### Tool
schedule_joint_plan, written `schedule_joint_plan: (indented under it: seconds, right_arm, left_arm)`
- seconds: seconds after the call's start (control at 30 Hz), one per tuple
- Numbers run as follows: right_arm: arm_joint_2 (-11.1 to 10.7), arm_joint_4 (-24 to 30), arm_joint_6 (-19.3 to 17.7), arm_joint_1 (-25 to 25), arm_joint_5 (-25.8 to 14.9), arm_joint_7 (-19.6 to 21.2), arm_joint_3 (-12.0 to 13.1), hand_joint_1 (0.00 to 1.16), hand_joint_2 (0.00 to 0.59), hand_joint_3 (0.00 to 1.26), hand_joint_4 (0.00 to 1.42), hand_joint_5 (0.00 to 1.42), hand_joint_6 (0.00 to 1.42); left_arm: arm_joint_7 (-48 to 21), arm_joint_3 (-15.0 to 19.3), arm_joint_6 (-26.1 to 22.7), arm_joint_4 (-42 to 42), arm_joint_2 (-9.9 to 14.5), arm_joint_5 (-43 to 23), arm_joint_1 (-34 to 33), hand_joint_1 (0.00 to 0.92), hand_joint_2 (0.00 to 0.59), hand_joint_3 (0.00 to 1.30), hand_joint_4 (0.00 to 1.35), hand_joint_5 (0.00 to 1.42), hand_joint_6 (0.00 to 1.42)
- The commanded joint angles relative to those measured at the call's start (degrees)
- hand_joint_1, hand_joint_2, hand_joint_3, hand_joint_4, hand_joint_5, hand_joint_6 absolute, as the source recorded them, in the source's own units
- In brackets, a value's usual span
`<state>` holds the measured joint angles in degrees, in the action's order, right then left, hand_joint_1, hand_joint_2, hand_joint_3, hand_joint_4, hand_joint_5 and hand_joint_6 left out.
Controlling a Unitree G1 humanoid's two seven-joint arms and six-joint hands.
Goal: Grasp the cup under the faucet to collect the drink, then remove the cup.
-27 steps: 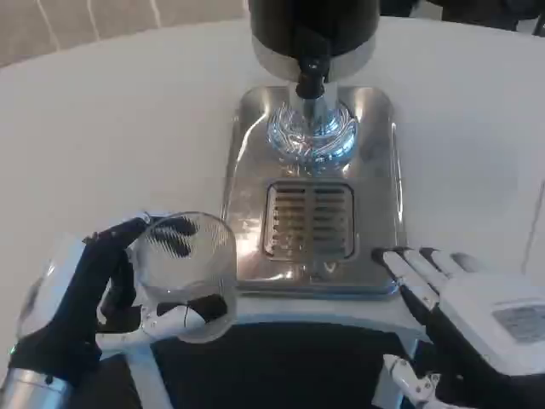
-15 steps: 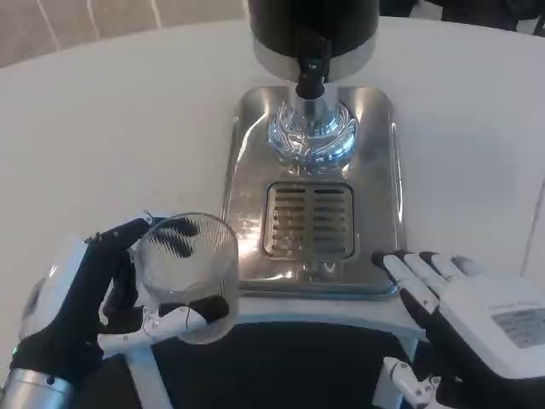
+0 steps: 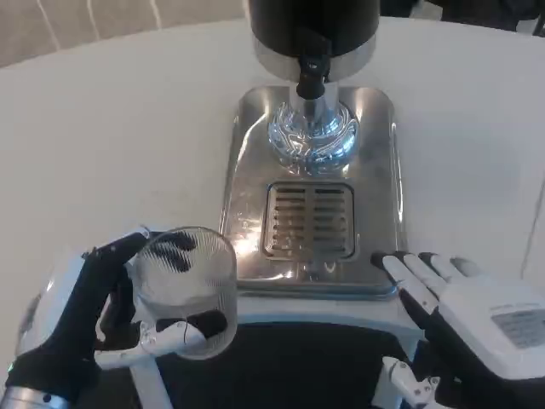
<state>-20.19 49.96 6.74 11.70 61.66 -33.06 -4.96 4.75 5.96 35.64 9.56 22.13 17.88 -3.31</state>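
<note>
White table; left hand gripping cup lower left, right hand spread idle. Next: carry under faucet.

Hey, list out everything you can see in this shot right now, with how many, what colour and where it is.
cup: one, clear glass, near left of the table, held in the left hand, left of the tray
drip tray: one, shiny silver, centre of the table, with a slotted grate in its near half
drink dispenser: one, black body with a silver band, at the far end of the tray
faucet: one, black, on the dispenser's front, above the tray
table: one, white, under everything
left hand: one, white and black, bottom left, gripping the cup
right hand: one, white and black, bottom right, fingers apart near the tray's corner, holding nothing
</note>
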Motion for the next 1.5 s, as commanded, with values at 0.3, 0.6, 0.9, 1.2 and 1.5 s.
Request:
schedule_joint_plan:
  seconds: [0.3, 0.6, 0.9, 1.2, 1.5]
  right_arm:
    - [0.9, 0.5, -0.1, 0.0, 0.2, -1.6, 0.1, 0.14, 0.586, 0.0, 0.0, 0.0, 0.0]
    - [0.6, 0.9, 0.3, 0.7, -0.4, -3.1, 2.2, 0.14, 0.583, 0.0, 0.0, 0.0, 0.0]
    - [0.7, 0.2, 0.2, 1.1, -0.8, -2.8, 3.2, 0.15, 0.582, 0.0, 0.0, 0.0, 0.0]
    - [0.7, -1.0, 0.5, -0.4, -1.1, -3.2, 3.1, 0.15, 0.582, 0.0, 0.0, 0.0, 0.0]
    - [-0.1, -0.6, 0.7, 0.3, -2.4, -3.7, 5.1, 0.15, 0.582, 0.0, 0.0, 0.0, 0.0]
  left_arm:
    - [1.8, -1.5, 0.2, 5.7, -2.0, 0.9, -5.6, 0.676, 0.0, 0.92, 1.1, 1.37, 1.42]
    - [7.5, -3.8, 1.7, 17.3, -4.4, 3.8, -18.8, 0.681, 0.0, 0.92, 1.1, 1.36, 1.42]
    - [10.8, -5.6, 3.9, 26.0, -4.1, 4.9, -27.4, 0.683, 0.0, 0.92, 1.1, 1.36, 1.42]
    - [12.6, -9.6, 5.1, 36.4, -4.8, 6.7, -35.1, 0.684, 0.0, 0.91, 1.09, 1.36, 1.42]
    - [15.1, -12.9, 5.5, 43.5, -6.9, 7.8, -39.9, 0.684, 0.0, 0.9, 1.09, 1.36, 1.42]
